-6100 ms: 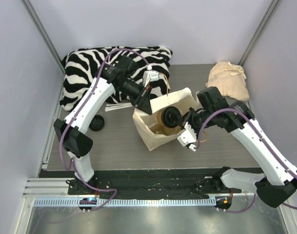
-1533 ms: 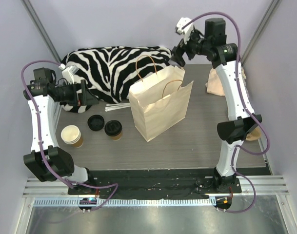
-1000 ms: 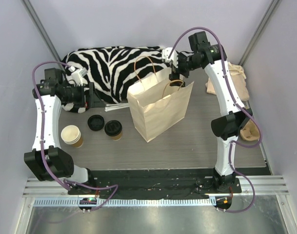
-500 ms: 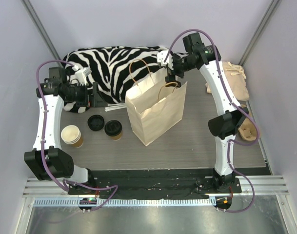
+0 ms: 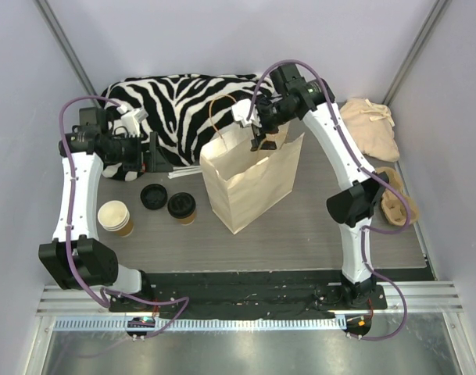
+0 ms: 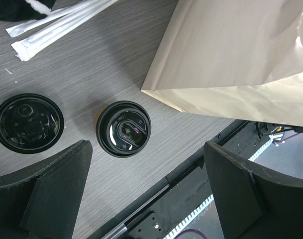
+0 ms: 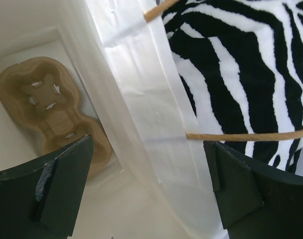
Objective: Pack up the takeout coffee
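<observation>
The takeout coffee [image 5: 181,207] is a brown cup with a black lid, standing left of the paper bag [image 5: 249,183]. In the left wrist view the takeout coffee [image 6: 123,129] sits just ahead of my open left gripper [image 6: 146,148], which hovers above the table. From above, my left gripper [image 5: 154,153] hangs behind the cups. My right gripper [image 5: 258,139] is open over the bag's mouth. In the right wrist view the bag's wall [image 7: 141,99] runs between my right gripper's [image 7: 149,142] fingers. A cardboard cup carrier [image 7: 47,102] lies on the bag's floor.
A flat black lid [image 5: 154,197] and a brown cup with a white top [image 5: 115,217] stand left of the coffee. Wrapped straws [image 5: 187,170] lie by the zebra cushion [image 5: 183,101]. A beige cloth pouch [image 5: 368,125] sits at the back right.
My right arm has swung left and down from the back corner to the bag's mouth, and the bag has shifted slightly left. My left arm has crept a little to the right.
</observation>
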`<move>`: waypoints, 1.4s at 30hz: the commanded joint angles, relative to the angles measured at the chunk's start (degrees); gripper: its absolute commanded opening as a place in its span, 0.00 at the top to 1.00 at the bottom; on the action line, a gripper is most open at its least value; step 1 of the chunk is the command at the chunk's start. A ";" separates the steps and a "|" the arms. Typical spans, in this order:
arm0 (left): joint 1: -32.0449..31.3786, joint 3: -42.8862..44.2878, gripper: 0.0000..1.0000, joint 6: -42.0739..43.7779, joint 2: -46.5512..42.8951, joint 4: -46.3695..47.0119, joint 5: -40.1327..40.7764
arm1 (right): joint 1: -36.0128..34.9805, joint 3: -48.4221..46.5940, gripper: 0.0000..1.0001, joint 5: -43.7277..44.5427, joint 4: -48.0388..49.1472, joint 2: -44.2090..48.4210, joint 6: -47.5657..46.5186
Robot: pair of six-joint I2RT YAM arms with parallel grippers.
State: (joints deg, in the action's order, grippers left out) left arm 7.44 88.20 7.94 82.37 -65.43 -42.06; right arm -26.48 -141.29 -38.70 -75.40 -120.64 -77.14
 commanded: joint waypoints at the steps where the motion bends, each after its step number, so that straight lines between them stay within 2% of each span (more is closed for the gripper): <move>1: -0.50 -0.49 0.00 0.93 -3.00 0.21 -1.35 | -1.20 -0.56 0.07 0.46 -4.14 0.85 -5.82; 2: -0.50 -0.66 0.00 1.11 -3.18 0.04 -1.09 | -1.21 -0.74 0.11 0.73 -4.75 0.93 -6.00; 5: -0.50 -1.45 0.00 1.02 -4.05 0.21 0.31 | -1.12 -1.61 0.40 2.40 -6.86 1.37 -5.04; 7: -0.59 -2.24 0.00 0.76 -4.32 0.83 0.84 | -0.77 -1.97 0.54 3.54 -7.83 2.59 -4.25; 8: -0.67 -2.33 0.00 0.84 -4.23 0.83 1.02 | -0.77 -1.71 0.66 4.06 -8.01 3.04 -2.33; 10: -1.20 -2.25 0.00 1.19 -3.27 0.92 2.77 | -0.50 -1.53 0.78 6.26 -7.66 3.74 0.84; 11: -1.55 -2.07 0.00 2.07 -2.92 0.74 3.30 | -0.24 -1.62 0.89 7.05 -6.97 4.27 2.51; 13: -2.34 -1.02 0.00 3.12 -1.69 0.13 3.48 | 0.11 -1.70 0.99 8.98 -6.08 4.88 8.48; 17: -5.32 -1.28 0.00 3.04 -2.47 3.54 7.07 | 0.99 0.39 0.99 12.85 0.74 9.17 21.48; 19: -8.65 -2.59 0.00 4.09 -3.17 6.10 12.50 | 1.34 4.33 0.99 14.26 4.45 11.91 27.71; 22: -11.47 -5.48 0.00 7.78 -4.76 7.77 15.95 | 1.34 9.96 0.99 15.06 9.38 17.09 31.34; 28: -13.50 -9.01 0.00 14.80 -4.06 7.16 15.35 | 0.20 17.18 0.99 14.97 10.27 22.99 34.51; 32: -16.66 -12.52 0.00 16.83 -5.55 10.92 16.22 | -0.24 17.11 0.99 15.23 9.48 23.08 39.16; 36: -21.23 -18.31 0.00 18.95 -8.01 15.24 20.96 | -0.33 17.28 0.99 15.41 8.86 22.99 41.36; 42: -24.14 -20.88 0.01 19.65 -5.91 17.44 25.53 | -0.50 16.58 0.99 14.53 7.11 22.12 42.78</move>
State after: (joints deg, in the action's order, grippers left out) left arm -15.81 67.90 25.69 76.12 -52.99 -20.75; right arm -26.57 -123.72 -23.44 -68.51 -98.41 -37.12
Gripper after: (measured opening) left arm 0.996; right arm 0.035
